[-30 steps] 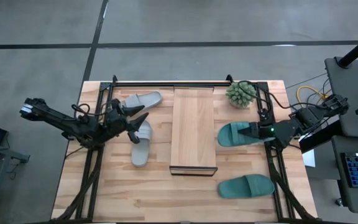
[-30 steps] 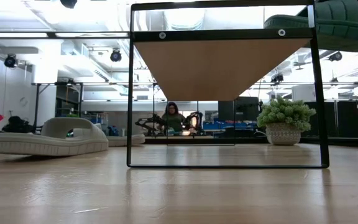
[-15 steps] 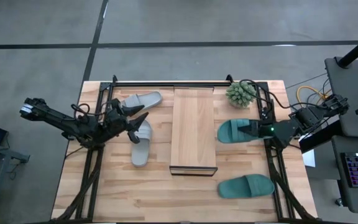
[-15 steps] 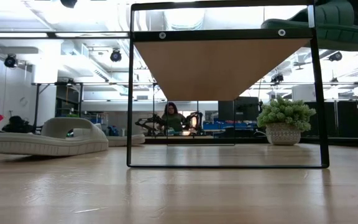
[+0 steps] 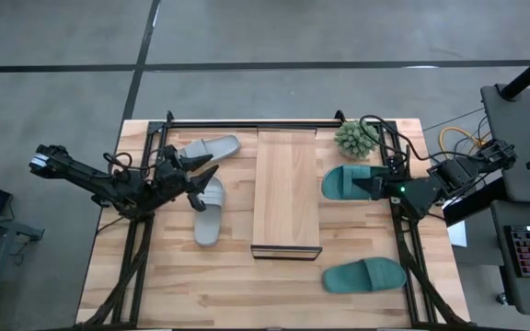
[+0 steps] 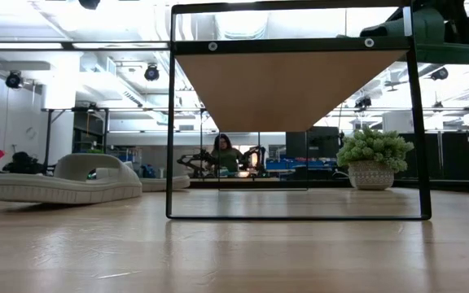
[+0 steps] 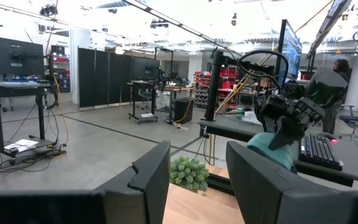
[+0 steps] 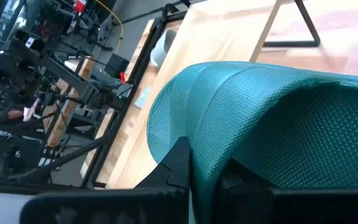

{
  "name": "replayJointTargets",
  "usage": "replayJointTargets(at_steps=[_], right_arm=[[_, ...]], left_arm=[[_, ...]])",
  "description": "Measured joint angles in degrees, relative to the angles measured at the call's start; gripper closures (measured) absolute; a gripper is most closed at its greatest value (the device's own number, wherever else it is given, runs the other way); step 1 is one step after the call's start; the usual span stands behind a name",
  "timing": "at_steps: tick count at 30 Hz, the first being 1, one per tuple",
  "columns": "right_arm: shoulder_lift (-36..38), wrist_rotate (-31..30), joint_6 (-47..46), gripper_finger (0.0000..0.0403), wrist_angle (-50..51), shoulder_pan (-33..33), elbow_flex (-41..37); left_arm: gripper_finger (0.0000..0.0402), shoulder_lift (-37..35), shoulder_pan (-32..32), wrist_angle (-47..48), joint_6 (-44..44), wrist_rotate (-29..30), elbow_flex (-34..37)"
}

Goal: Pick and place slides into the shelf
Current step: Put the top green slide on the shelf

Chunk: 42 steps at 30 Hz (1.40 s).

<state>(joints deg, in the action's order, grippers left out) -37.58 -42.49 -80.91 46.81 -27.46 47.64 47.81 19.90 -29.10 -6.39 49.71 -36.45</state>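
A teal slide [image 5: 346, 182] is gripped by its strap in the right claw [image 5: 378, 188], whose fingers are clamped shut on it, and is carried in the air just to the right of the shelf [image 5: 286, 188], near the potted plant [image 5: 356, 138]. In the low view the slide is seen level with the shelf's top board, at its right edge. The second teal slide [image 5: 364, 275] lies on the tabletop [image 5: 237, 294] near the front right corner.

The left claw [image 5: 194, 179] is held over the two grey slides [image 5: 208, 211] at the left of the shelf. In its wrist view the fingers [image 7: 148, 177] stand partly apart with nothing seen between them, so no grip is shown there.

Several faults are possible from here. The slide is pinched by its strap alone, so it may swing or twist in the grip and come down crooked on the board. If it is carried across too low, its sole may catch the dark frame edge and be knocked loose. If it is released too near the right edge, it may tip off onto the tabletop. The plant stands close by and could be brushed by the arm.
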Motion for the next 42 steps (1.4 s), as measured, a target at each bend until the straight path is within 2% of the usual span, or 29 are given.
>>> replayJointTargets(at_steps=[14, 42], right_arm=[[-0.09, -3.04, 2.08, 0.039, 0.0, 0.0, 0.0], [-0.07, -8.81, 29.11, 0.039, -0.28, 0.0, -0.06]], left_arm=[[0.026, 0.0, 0.0, -0.07, 0.0, 0.0, 0.0], [0.026, 0.0, 0.0, -0.42, 0.02, 0.0, -0.01]])
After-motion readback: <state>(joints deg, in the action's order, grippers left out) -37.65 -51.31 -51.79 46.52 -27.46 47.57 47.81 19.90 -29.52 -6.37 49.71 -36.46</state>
